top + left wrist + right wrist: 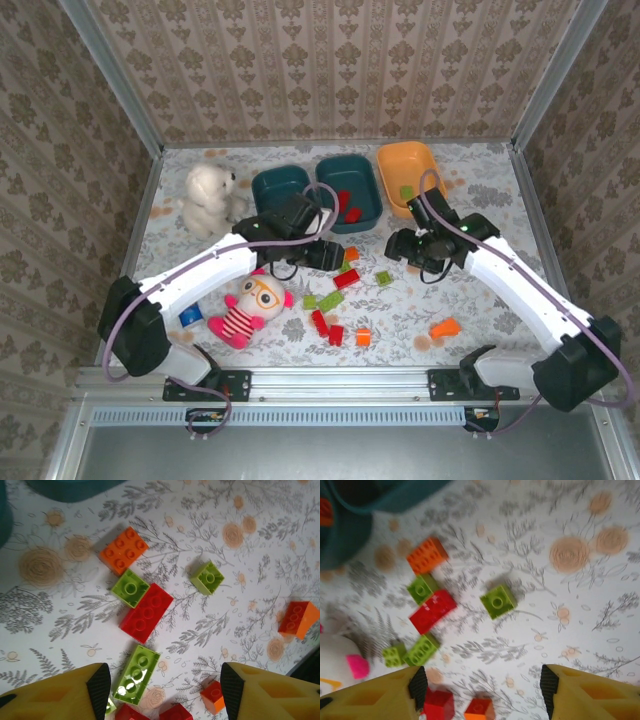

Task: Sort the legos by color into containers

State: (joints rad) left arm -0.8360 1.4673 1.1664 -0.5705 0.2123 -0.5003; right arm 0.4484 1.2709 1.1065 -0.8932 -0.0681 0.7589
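Between fingers [97,687] of left tool [165,680], just ahead: long green brick [137,675], length running away from tool. Stands parted, grips nothing; right tool [482,680] likewise, farther aside.

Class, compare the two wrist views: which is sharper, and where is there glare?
Left wrist view: sharp, with a bright glint on the long green brick. Right wrist view: blurred throughout, the red brick soft-edged.

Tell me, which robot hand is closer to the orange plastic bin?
Right. The right hand hovers just in front of the orange plastic bin; the left hand hangs farther left, in front of the middle dark teal plastic bin.
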